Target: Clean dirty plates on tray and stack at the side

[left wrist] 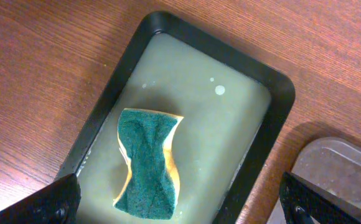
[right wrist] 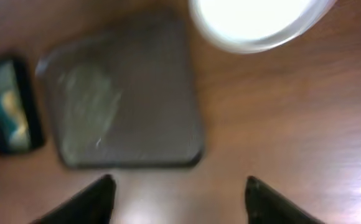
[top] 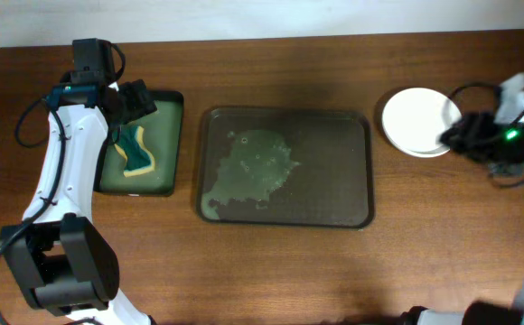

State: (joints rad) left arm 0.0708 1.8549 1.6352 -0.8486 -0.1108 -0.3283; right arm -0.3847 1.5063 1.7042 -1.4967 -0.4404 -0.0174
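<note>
The tray (top: 334,181) lies mid-table, bare but a wet smear (top: 253,167); plates (top: 416,119) in 1 stack on the table (top: 271,271) to its right, my right gripper (right wrist: 180,196) spread, empty beside them — I'd withdraw high, not nudging; left gripper (left wrist: 179,202) spread above the sponge (left wrist: 148,163).

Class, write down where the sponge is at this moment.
In the overhead view the sponge lies inside the small black tray on the left side of the table, just left of the large brown tray.
</note>
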